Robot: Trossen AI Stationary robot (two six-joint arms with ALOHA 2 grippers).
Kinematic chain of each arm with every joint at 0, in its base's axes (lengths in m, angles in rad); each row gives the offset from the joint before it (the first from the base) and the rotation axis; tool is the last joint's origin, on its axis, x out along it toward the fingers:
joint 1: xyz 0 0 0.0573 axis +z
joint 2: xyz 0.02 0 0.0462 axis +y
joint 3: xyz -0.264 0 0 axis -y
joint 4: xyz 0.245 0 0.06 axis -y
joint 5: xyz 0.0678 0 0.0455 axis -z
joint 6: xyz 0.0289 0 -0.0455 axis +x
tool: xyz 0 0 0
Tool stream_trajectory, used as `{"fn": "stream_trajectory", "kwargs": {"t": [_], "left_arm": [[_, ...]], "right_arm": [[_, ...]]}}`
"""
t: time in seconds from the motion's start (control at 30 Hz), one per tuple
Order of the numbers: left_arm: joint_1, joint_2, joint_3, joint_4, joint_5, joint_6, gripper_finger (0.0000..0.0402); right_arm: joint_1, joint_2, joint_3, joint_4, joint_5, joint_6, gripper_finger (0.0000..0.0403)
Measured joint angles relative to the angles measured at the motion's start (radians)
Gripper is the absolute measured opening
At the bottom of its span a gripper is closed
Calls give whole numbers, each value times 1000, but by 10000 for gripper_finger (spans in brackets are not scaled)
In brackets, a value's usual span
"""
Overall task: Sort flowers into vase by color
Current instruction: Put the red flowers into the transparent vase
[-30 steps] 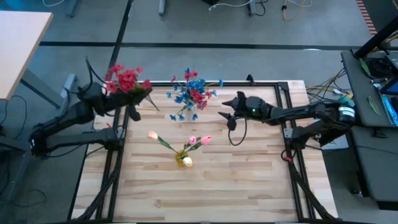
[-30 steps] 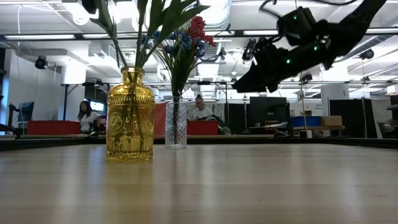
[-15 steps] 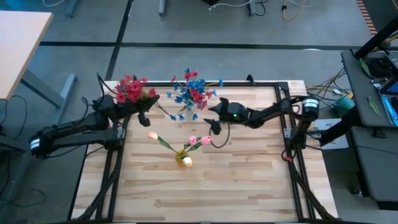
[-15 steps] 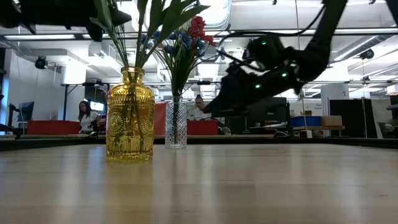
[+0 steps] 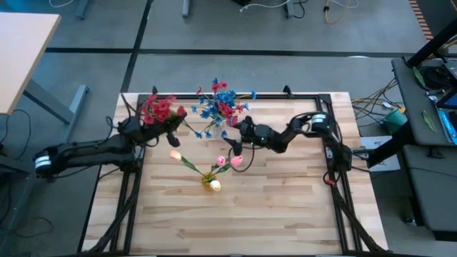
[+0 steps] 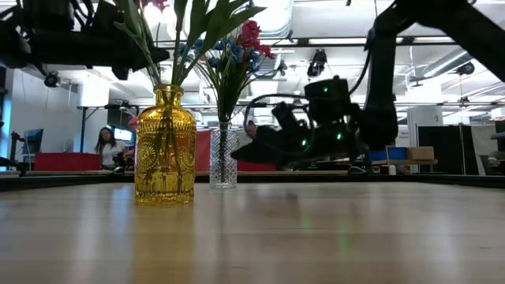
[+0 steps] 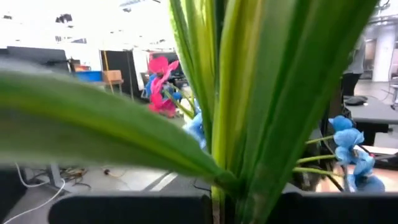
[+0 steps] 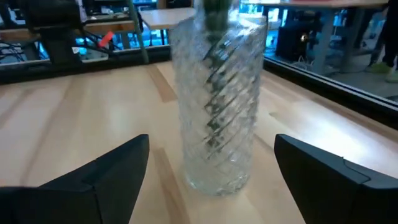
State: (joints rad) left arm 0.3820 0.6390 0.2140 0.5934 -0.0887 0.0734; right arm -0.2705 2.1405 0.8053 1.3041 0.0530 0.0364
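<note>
My left gripper is over the table's far left and shut on a bunch of red flowers. Their green leaves fill the left wrist view. A clear ribbed vase stands on its base at the far middle. It holds blue and red flowers. My right gripper is low, just right of this vase. It is open, with the vase straight ahead between the finger lines, untouched. A yellow vase holds pink and cream tulips. My left gripper holds the red flower bunch by its green stems, below the blossoms. The leaves and the gripper's own body hide the fingers. The bunch is lifted clear of the table, with its blossoms toward the far edge.
The yellow vase stands nearer the front, in the middle of the wooden table. A black frame rail runs along the far edge. A pale desk stands off to the left. People sit in the room behind.
My left gripper has carried the red flowers toward the table's right, nearer the clear vase. My right gripper has moved toward the table's left and down, from well right of the clear vase to just beside its lower part.
</note>
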Motion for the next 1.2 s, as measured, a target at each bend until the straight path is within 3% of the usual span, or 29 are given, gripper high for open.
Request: {"fn": "stream_trajectory", "kwargs": {"t": [0.2, 0.5, 1.2], "left_arm": [[7, 41, -2, 53, -8, 23, 0], [38, 160, -19, 232, -7, 80, 0], [54, 636, -18, 759, -7, 67, 0]], "right_arm": [[6, 93, 65, 48, 74, -40, 328], [4, 113, 105, 39, 102, -63, 327], [11, 113, 154, -48, 104, -22, 327]]}}
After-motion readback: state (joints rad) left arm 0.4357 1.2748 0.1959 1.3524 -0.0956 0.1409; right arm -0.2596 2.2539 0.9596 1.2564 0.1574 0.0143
